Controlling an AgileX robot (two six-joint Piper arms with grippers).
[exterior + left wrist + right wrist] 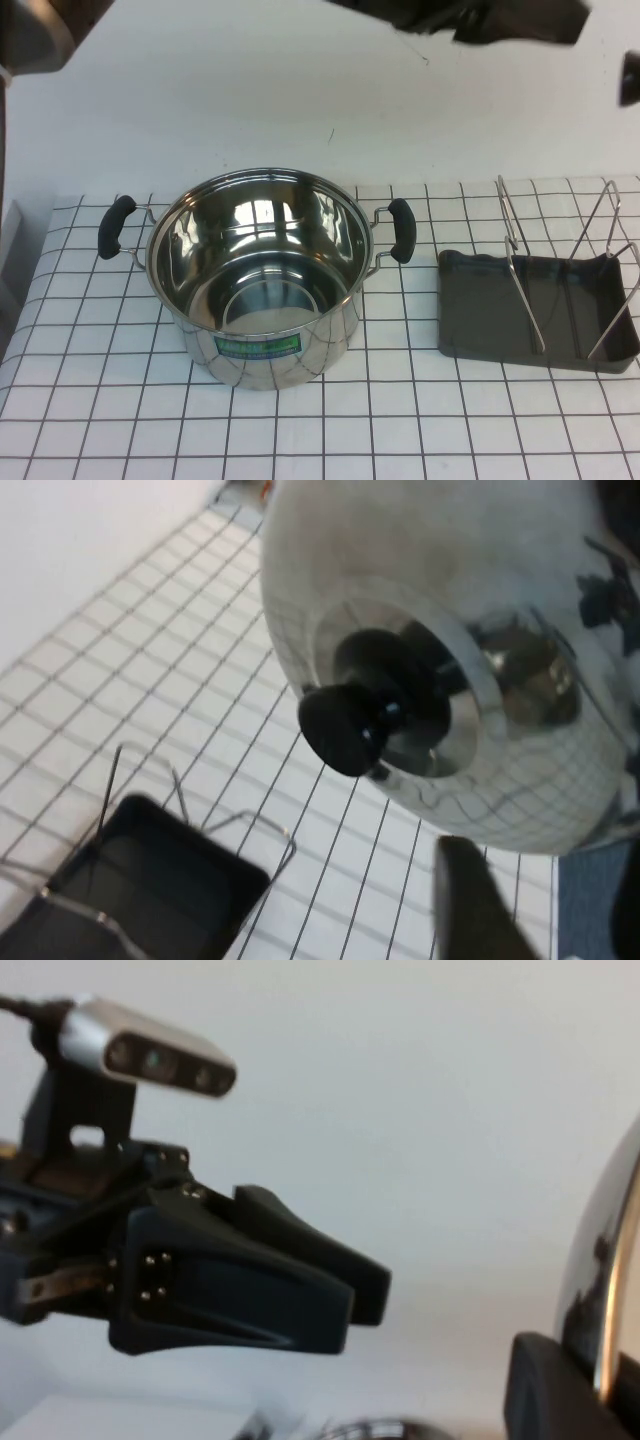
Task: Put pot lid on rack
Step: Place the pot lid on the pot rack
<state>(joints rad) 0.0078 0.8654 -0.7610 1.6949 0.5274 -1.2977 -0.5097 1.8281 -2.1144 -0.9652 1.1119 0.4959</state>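
Note:
The pot lid (470, 630), shiny and domed with a black knob (345, 730), is held up in the air, tilted, above the table. It is out of the high view but for its knob. My right gripper (598, 1360) is shut on the lid's rim (612, 1280). My left gripper (545, 890) is open and empty, close to the lid's knob side; it also shows in the right wrist view (330, 1290). The rack (535, 310), a dark grey tray with wire loops, stands on the table right of the open steel pot (255, 275); it also shows in the left wrist view (140, 880).
The pot with two black handles (402, 230) sits mid-table on the checked cloth (400, 430). Dark arm parts (480, 20) hang at the high view's top edge, and the lid's knob (630, 80) at its right edge. A white wall stands behind.

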